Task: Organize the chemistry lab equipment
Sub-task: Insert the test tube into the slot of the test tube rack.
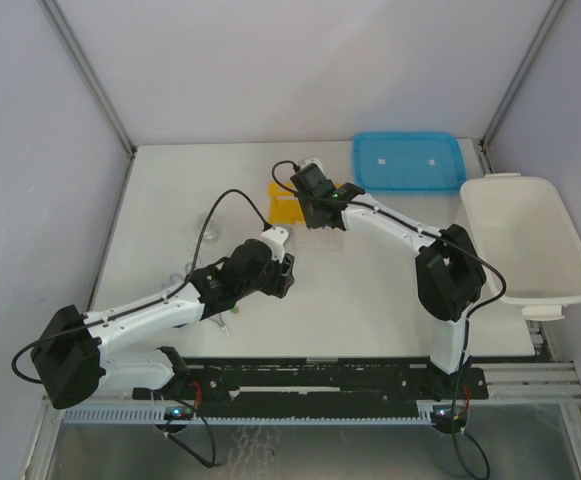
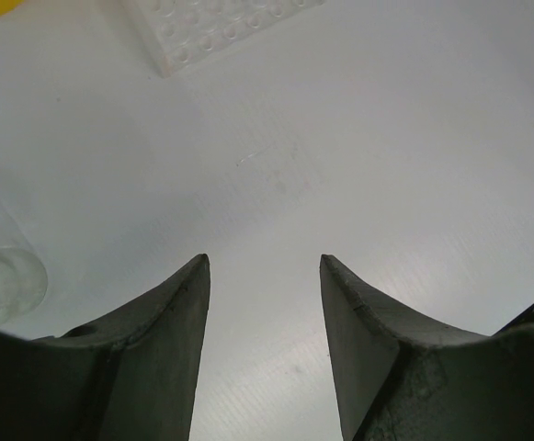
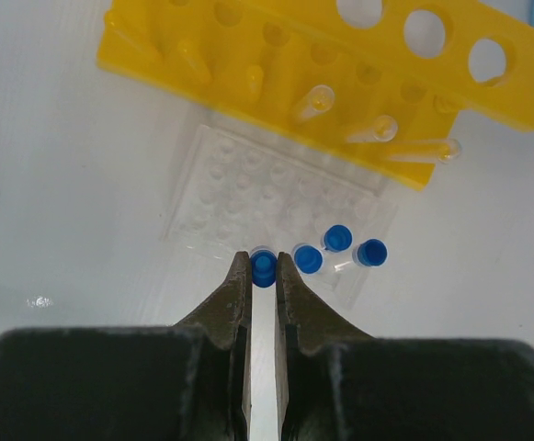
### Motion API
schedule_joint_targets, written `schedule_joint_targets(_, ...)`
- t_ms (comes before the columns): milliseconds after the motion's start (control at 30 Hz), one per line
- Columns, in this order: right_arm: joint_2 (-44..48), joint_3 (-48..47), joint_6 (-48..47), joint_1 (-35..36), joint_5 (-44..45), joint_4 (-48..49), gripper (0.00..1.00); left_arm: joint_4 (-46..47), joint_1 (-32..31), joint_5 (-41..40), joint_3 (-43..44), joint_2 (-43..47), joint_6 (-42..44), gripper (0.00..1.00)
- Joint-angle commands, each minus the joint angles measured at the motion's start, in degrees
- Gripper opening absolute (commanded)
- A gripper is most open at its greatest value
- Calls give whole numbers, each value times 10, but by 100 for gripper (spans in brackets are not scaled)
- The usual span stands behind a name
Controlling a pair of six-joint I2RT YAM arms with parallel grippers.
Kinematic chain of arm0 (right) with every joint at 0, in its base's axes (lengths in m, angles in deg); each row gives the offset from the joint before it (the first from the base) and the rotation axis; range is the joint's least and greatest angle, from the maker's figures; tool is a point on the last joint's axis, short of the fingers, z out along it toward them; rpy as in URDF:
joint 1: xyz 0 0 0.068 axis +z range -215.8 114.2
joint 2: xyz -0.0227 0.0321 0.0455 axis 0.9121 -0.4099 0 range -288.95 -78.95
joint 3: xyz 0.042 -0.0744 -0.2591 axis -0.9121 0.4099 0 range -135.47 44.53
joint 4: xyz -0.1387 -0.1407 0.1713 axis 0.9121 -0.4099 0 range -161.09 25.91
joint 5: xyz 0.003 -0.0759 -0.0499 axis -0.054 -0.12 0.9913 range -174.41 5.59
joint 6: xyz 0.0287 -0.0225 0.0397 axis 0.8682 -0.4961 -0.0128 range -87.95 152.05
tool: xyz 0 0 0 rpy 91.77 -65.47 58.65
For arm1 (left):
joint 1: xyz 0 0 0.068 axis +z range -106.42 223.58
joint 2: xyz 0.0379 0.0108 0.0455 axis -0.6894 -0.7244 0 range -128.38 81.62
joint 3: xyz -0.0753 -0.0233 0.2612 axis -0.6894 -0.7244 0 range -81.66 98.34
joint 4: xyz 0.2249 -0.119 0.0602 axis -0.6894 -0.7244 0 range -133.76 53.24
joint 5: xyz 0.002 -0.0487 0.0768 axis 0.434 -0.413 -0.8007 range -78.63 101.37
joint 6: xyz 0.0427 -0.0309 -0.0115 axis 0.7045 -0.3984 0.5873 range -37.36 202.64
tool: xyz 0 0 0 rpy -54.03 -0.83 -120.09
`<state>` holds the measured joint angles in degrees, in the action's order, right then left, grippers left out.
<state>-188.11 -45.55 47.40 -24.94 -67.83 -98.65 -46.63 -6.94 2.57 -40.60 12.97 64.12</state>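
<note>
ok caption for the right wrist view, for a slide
Right pincer shut on a blue-capped tube at the clear well plate, yellow tube rack behind.

The white table [image 1: 170,200] carried a yellow plastic tube rack [image 3: 285,78], a clear well plate [image 3: 248,197] beside it, a blue lid [image 1: 408,160], a white tub [image 1: 525,235] and a glass vessel [image 2: 0,266].

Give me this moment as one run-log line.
right gripper: shut on blue-capped tube at clear well plate | left gripper: open, empty | yellow rack: behind plate
</note>
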Motion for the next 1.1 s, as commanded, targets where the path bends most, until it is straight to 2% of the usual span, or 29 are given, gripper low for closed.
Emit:
schedule_joint_targets(0,39,2,3,3,21,5,0,25,3,6,0,-1,-8,56)
schedule_joint_targets(1067,-12,3,6,-6,-1,19,0,26,4,-1,-11,8,-10,57)
